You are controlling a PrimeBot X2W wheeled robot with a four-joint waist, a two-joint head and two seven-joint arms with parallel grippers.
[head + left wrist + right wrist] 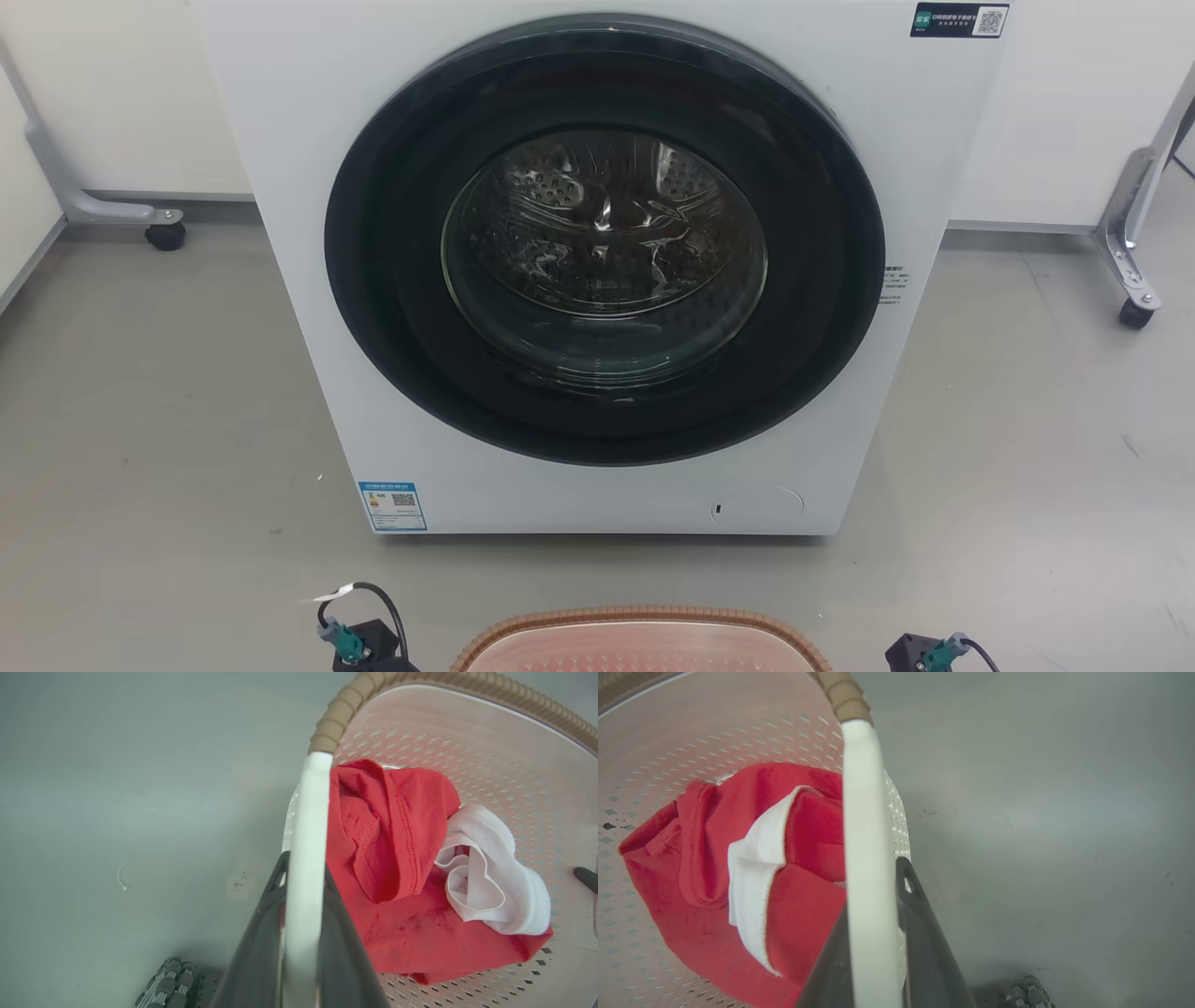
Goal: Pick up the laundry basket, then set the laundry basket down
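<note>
Leftmost in the head view, a left teal connector (344,639) with a black cable marks the end of the left arm, just beside the basket. Seen from the left wrist, the left pincer (304,872) is closed on the white left handle (306,826) of the laundry basket (336,718). One dark finger lies against each face of the handle, which runs upward into the brown woven-look rim. Grey floor (117,788) lies outside this handle.

At centre, the basket sits at the bottom edge of the head view, between the two arms and in front of the washing machine (280,187), apart from its base. Whether the basket rests on the floor cannot be told. Inside it, against the perforated cream-pink wall, a crumpled red garment (397,858) lies with a white garment (495,882) folded on top of it. The machine's round dark door (605,241) is shut, and the steel drum shows through the glass.

Rightward, the right pincer (873,882) is likewise clamped on the white right handle (864,812). One finger stands on the outer side, and the other is partly hidden behind the handle. A right teal connector (938,651) shows at the head view's lower right.
</note>
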